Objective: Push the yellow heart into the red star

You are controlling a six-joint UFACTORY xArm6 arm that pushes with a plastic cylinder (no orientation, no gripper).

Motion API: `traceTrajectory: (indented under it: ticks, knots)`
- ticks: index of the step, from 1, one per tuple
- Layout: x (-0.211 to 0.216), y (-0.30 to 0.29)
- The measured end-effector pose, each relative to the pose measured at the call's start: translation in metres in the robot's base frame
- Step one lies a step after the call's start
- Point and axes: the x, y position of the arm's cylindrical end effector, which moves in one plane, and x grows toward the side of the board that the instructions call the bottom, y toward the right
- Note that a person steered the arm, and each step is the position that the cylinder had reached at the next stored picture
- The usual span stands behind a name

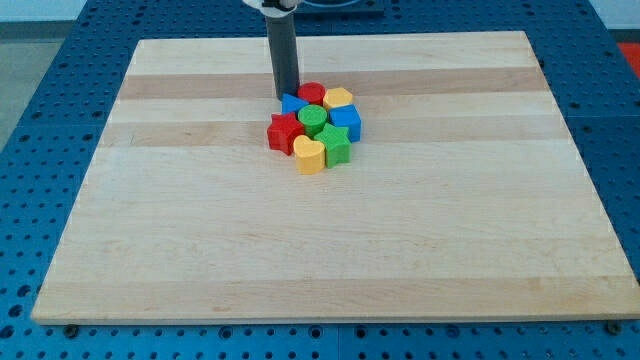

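The yellow heart (309,156) lies at the bottom of a tight cluster of blocks near the board's middle. The red star (285,132) sits just up and left of it, touching it. My tip (287,97) stands at the cluster's upper left, right against a blue block (294,104) and above the red star. The rod rises from there to the view's top.
The cluster also holds a red round block (312,93), a yellow block (338,98), a green round block (312,120), a blue block (346,121) and a green star (336,146). The wooden board (330,240) lies on a blue perforated table.
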Motion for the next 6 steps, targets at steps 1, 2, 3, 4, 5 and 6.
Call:
traceTrajectory:
  ticks: [1, 2, 3, 4, 5, 6]
  knots:
    - [-0.021, 0.003]
    - [-0.04, 0.022]
    - [-0.04, 0.072]
    - [-0.025, 0.083]
    - [0.004, 0.092]
    - [0.013, 0.097]
